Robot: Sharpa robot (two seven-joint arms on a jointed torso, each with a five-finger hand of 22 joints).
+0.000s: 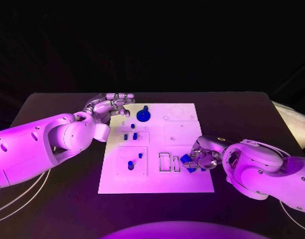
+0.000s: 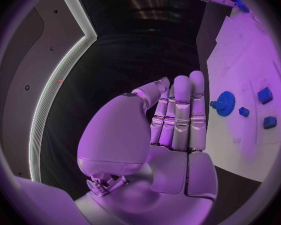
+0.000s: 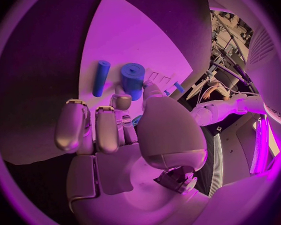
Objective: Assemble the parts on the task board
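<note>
At the task board's (image 1: 157, 184) near right edge, the right hand (image 1: 199, 160) pinches a blue part (image 1: 186, 159) — seat it squarely, gently; left hand (image 1: 109, 106) hovers released beside the gear (image 1: 144, 116).

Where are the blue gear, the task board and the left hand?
blue gear (image 1: 144, 116): head view, its disc.
task board (image 1: 185, 184): head view, bare near corner.
left hand (image 2: 175, 116): left wrist view, its straight fingers.
</note>
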